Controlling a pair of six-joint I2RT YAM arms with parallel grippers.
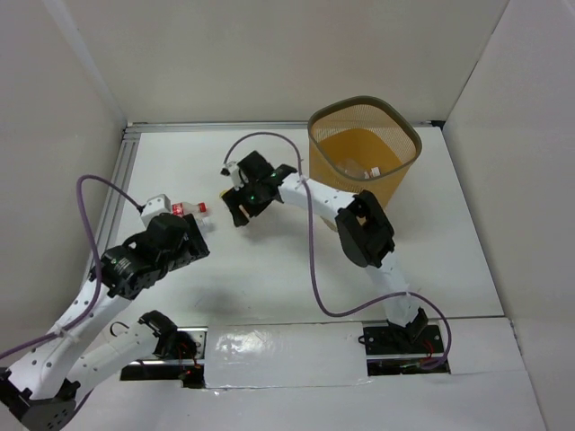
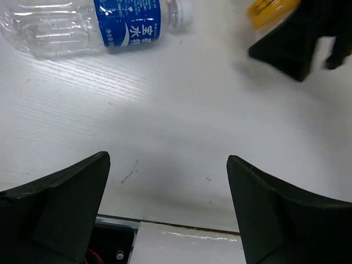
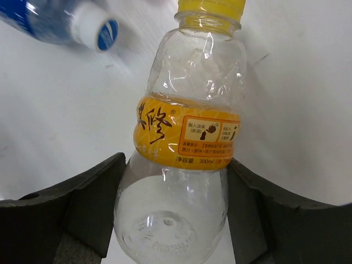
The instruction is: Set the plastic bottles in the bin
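Up close, right gripper [image 3: 175, 165] flanks yellow-capped bottle [image 3: 187, 137], hidden overhead

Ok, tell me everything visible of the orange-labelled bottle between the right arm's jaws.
The orange-labelled bottle is clear thin plastic, apparently empty, gourd-shaped with a pinched waist. A yellow cap is on; an orange label with dark characters wraps the waist. It seems to be held just above the white table, cap away from the wrist camera, the right jaws against both sides of its lower bulb.

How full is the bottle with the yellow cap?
Empty. In the right wrist view the orange-labelled bottle is clear from cap to base, with no liquid line anywhere inside.
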